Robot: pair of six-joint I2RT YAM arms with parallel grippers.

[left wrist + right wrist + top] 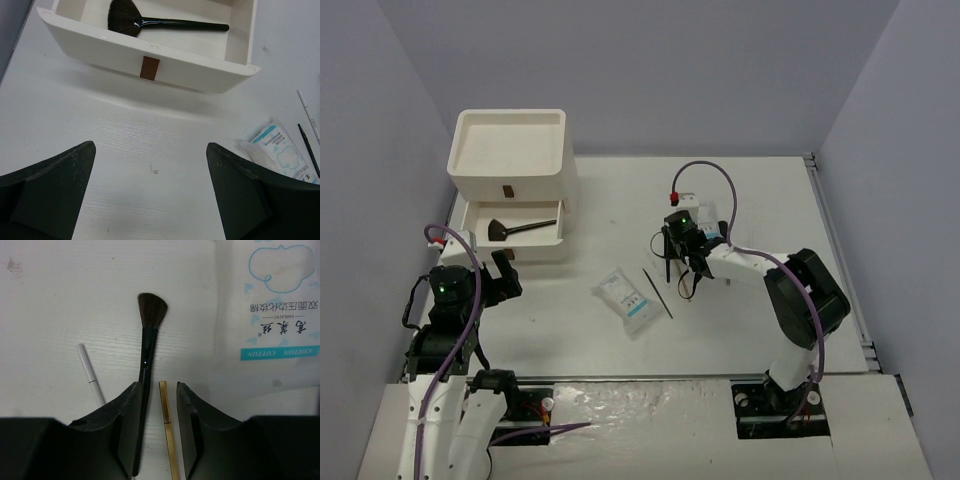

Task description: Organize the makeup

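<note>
The right fingers stand narrowed about the handle of the black brush on the desk, a gold stick between them too; whether they pinch yet I cannot tell. The step looks like pickup; next calls for lifting the brush alone toward the open drawer holding the fan brush. The left fingers hover spread, empty

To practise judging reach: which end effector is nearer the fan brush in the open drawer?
Left. The left end effector sits in front of the drawer holding the fan brush; the right end effector is across the table, over another brush.
</note>
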